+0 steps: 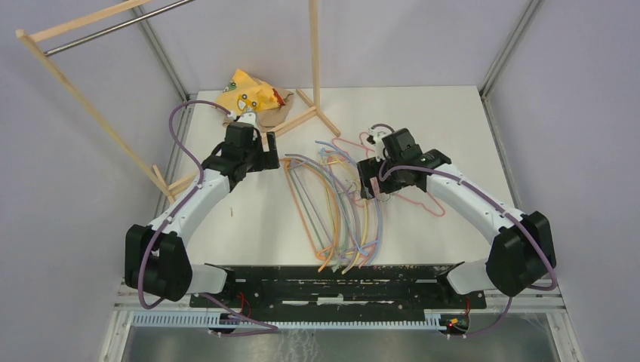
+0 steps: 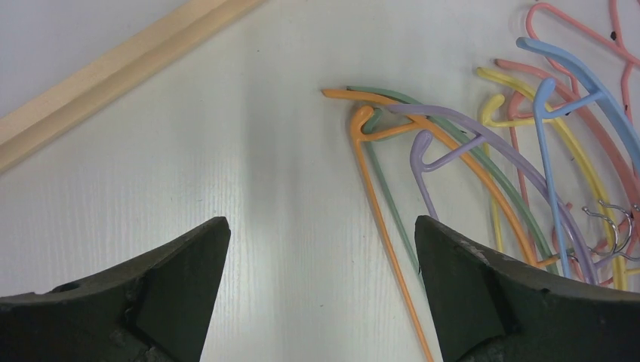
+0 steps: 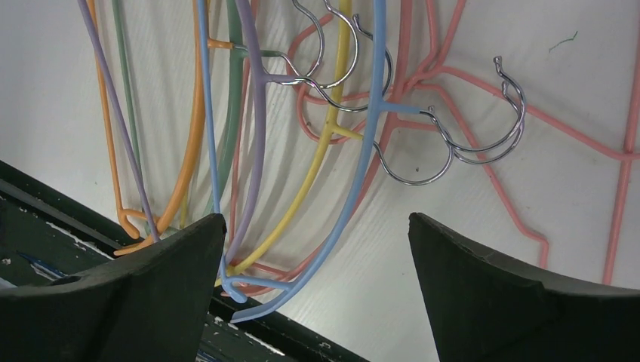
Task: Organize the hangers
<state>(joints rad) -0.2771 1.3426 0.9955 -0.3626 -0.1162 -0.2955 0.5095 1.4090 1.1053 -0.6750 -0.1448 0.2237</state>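
From above we count one wooden rack (image 1: 315,60), one yellow cloth (image 1: 245,94) and two grippers. The hangers (image 1: 340,204) lie overlapped on the table (image 1: 453,128), too tangled to count, between the left gripper (image 1: 270,157) and the right gripper (image 1: 370,187).

In the left wrist view we see its fingers (image 2: 173,294) spread and empty. The right wrist view shows us chrome hooks (image 3: 423,162), above its parted, empty fingers (image 3: 490,286).

We've got right gripper (image 3: 317,226) jaws spread wide over hangers (image 3: 375,98). Steel hooks (image 3: 413,182) bunched between fingers, coloured bars running to desk (image 3: 573,45) near edge, pink hanger (image 3: 543,115) splayed aside.
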